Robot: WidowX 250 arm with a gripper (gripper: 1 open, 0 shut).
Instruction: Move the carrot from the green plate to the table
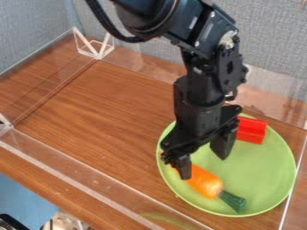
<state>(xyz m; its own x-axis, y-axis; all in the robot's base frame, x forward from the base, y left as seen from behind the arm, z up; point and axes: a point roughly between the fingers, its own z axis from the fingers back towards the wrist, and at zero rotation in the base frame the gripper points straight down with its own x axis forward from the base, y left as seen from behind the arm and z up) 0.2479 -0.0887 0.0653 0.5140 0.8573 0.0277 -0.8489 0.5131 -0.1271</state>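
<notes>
One carrot (206, 183) on green plate (259, 176), red block (250, 130) behind, fingers (202, 162) wide open, holding nothing

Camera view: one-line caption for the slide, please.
Open gripper low over the green plate, beside the carrot, with a red block behind.

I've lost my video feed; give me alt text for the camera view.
A black robot arm reaches down over a round green plate, its open end effector close to the narrow end of an orange carrot. A red block lies on the plate's far side; the wooden table extends left.
</notes>
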